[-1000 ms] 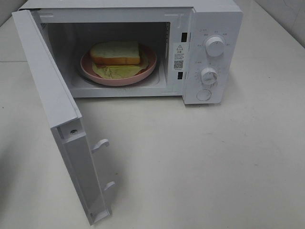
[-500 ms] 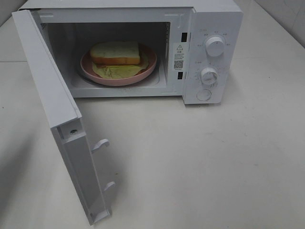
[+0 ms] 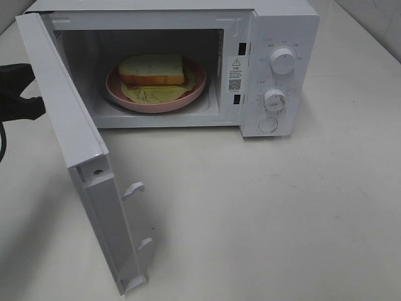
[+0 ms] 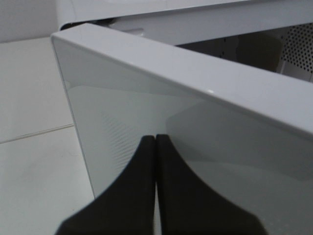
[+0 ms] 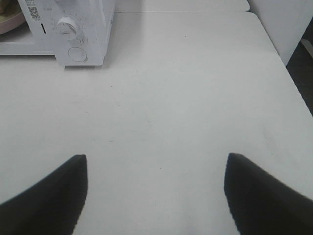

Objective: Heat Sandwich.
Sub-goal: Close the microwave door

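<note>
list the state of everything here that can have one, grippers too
microwave door, swung wide open
sandwich, on the pink plate, not held
pink plate, inside the microwave
left gripper, shut, empty, facing the door's outer side
right gripper, open, empty, over the bare table

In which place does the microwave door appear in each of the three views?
Exterior high: the microwave door stands open at the left of the picture.
Left wrist: the door fills the picture, just beyond the left gripper's shut jaws.
Right wrist: not in it.
Shared landmark: the white microwave body.
</note>
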Controlling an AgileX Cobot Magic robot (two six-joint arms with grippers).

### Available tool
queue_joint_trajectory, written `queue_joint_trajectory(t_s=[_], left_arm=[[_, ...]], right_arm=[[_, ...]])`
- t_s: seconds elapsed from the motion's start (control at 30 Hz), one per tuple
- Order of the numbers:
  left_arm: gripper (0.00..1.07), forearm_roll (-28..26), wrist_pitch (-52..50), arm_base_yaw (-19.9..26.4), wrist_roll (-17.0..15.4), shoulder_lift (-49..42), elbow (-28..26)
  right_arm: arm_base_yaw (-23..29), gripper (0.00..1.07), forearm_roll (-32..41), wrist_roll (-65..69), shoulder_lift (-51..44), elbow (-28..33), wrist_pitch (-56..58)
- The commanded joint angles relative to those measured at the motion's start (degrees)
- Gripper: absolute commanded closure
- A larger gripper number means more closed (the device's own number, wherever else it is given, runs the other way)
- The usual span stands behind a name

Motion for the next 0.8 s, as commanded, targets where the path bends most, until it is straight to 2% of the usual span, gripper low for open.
queue_joint_trajectory(t_s=[0.03,0.2,0.37,0.5,0.8], left_arm=[[1.07,0.23,-1.20,-2.01,-0.40,1.78,-2.06],[1.07,-0.23,-1.55,-4.98,-0.40,5.33,-4.76],[1.07,-3.27,-1.66,-8.14,0.00,8.14,-7.22],[1.07,-7.33,-1.43,-11.17,2.98,9.97,-9.22],[1.07,-11.17,-1.32,-14.95,3.95,13.06,-12.26]], right_arm=[[-0.46,0.33,-0.17,-0.57,-1.66,0.23,-0.57],[-0.46,0.33,-0.17,-0.57,-1.66,0.23,-0.57],[-0.46,0.33,-0.17,-0.57,-1.66,0.23,-0.57],[-0.46,0.33,-0.17,-0.57,-1.66,0.23,-0.57],[-0.46,0.33,-0.17,-0.57,-1.66,0.23,-0.57]])
